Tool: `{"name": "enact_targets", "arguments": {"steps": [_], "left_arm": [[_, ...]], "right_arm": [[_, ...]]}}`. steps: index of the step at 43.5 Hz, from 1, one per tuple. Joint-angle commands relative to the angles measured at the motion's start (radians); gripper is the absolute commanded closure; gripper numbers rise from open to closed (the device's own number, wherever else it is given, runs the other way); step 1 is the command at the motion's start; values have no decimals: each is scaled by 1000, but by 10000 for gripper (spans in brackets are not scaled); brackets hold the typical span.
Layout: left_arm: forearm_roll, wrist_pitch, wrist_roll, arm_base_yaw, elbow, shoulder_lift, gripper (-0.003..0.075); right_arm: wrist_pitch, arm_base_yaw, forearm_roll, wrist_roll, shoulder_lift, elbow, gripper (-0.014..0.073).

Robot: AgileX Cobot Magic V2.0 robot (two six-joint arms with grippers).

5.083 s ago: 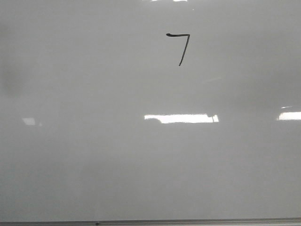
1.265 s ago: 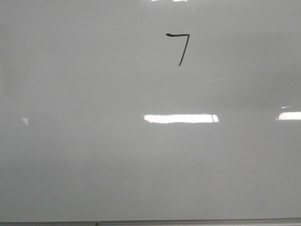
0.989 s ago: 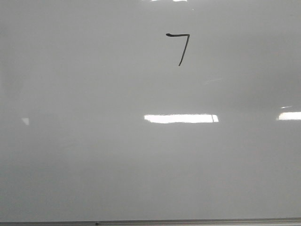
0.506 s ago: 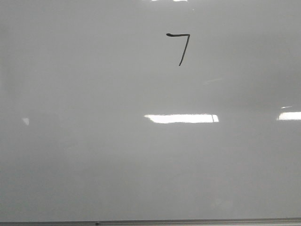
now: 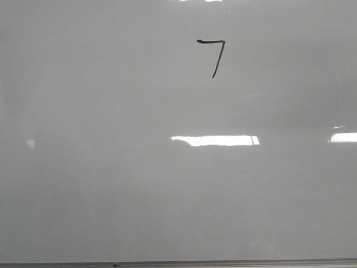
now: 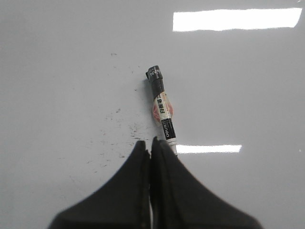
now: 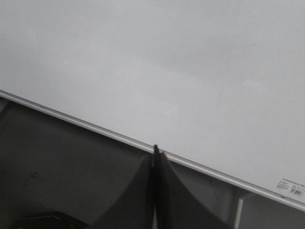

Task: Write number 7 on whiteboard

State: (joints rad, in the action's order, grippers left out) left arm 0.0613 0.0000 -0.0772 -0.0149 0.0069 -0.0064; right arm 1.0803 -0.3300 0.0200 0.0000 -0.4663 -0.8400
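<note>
number 7 (image 5: pixel 212 56) away from grippers

You see the whiteboard (image 5: pixel 111 195) filling the frame, the number 7 (image 5: pixel 213 56) drawn high, slightly right of centre; glare patches below.
</note>
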Motion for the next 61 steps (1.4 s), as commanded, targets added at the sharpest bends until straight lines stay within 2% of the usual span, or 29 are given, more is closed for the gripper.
{"name": "enact_targets", "arguments": {"steps": [1,9,13,21,25,33,41,61], "left_arm": [[-7,-84,-1,-8,13,-15,741],[-7,-84,-1,-8,13,-15,741],[-7,-84,-1,-8,13,-13,741],[-7,-84,-1,-8,13,-13,741],[-7,-84,-1,-8,13,-13,741],[-7,-84,-1,-8,13,-13,741],[-7,-84,-1,-8,13,-13,741],[-7,-84,-1,-8,13,-13,741]], "right_arm": [[-66,8,-7,0,-8,-21,711],[-100,16,-20,0,10,2,711],[-238,84,-20,0,69,95,711],[-674,248,-20,0,250,394,711],[-841,305,-20,0,335,540,711],[-1043,353,-20,0,457,752,711],[-1125,355,7,0,494,867,711],[-1106,355,13,0,494,864,711]]}}
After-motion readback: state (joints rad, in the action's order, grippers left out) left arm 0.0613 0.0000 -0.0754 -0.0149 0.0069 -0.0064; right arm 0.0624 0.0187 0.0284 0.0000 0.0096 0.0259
